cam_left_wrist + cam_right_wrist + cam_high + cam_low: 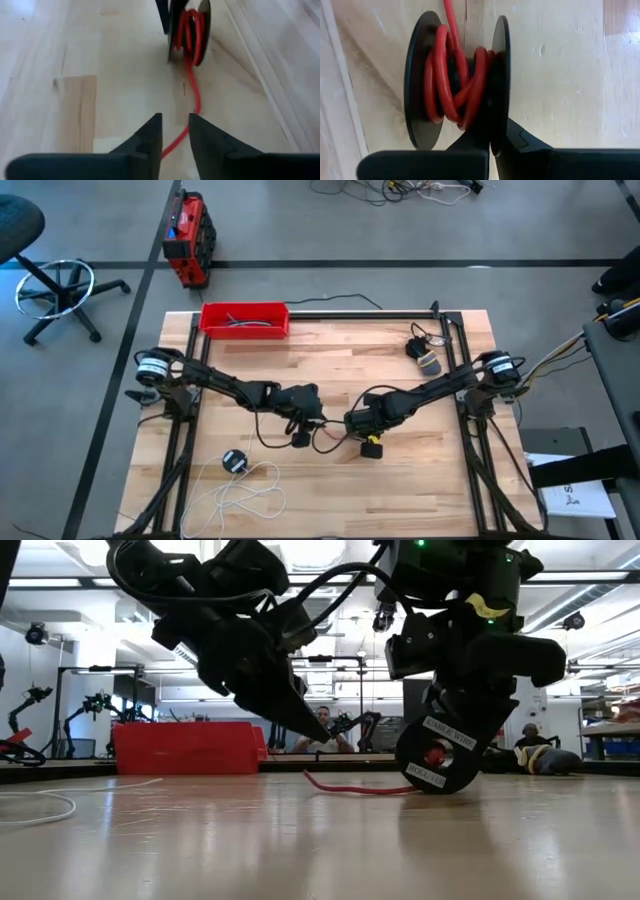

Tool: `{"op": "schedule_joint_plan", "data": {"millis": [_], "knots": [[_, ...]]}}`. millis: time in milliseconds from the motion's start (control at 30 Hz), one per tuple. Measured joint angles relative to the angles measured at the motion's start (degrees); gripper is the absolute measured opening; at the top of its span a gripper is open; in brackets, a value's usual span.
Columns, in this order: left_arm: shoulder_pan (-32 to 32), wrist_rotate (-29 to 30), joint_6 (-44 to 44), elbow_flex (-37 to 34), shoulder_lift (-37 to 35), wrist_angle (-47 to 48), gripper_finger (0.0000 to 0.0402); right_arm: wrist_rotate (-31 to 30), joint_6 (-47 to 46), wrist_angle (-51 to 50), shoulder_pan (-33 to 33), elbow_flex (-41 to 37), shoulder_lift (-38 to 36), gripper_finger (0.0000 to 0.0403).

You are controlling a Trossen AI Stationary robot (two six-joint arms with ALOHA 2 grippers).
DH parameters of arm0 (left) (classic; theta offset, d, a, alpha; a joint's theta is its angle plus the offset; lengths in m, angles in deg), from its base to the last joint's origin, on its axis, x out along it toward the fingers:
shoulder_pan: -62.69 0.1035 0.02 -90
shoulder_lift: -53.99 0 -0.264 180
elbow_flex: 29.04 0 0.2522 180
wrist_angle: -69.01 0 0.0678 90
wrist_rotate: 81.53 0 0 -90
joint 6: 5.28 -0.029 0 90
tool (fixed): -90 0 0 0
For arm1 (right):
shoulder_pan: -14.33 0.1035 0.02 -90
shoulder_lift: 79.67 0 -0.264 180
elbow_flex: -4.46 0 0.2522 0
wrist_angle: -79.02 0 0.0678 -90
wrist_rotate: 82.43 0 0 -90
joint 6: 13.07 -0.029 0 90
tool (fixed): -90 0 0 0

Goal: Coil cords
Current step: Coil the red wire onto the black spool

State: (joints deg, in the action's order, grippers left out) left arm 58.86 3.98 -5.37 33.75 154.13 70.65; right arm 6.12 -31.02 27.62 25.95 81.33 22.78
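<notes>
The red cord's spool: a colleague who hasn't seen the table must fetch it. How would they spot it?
Look near the middle of the wooden table, where the two dark arms meet. The right gripper grips a small black spool standing on edge, red cord wound between its discs. The other black disc, nearer the front edge, lies flat with white cord.
</notes>
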Motion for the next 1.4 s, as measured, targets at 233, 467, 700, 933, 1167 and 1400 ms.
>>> {"op": "schedule_joint_plan", "data": {"millis": [233, 467, 700, 933, 1167, 1400], "knots": [[0.0, -2.5, 2.1, 0.0, 2.7, -12.7, 0.0143, 0.0, 0.1, -0.4, 0.0, 0.6, 0.0, 0.0], [0.0, -2.5, 2.6, 2.0, 9.5, -18.3, 0.0157, -0.1, 0.8, -1.4, 0.0, 1.3, 0.0, 0.0], [0.0, -2.6, 2.1, 8.3, 15.0, -18.1, 0.0135, -0.1, 0.6, -1.3, 0.0, 1.3, 0.0, 0.0], [0.0, -2.6, -0.2, 9.5, 15.4, -16.3, 0.0096, 0.0, 1.0, -1.5, 0.1, 1.3, 0.0, 0.0], [0.0, -2.7, -1.0, 9.4, 15.4, -16.2, 0.0007, 0.3, 1.4, -1.8, 0.1, 2.0, 0.0, 0.0], [0.1, -2.5, -2.2, 9.4, 15.3, -13.4, 0.0002, 0.2, 2.1, -1.4, 0.1, 2.1, -0.2, 0.0021]]}}
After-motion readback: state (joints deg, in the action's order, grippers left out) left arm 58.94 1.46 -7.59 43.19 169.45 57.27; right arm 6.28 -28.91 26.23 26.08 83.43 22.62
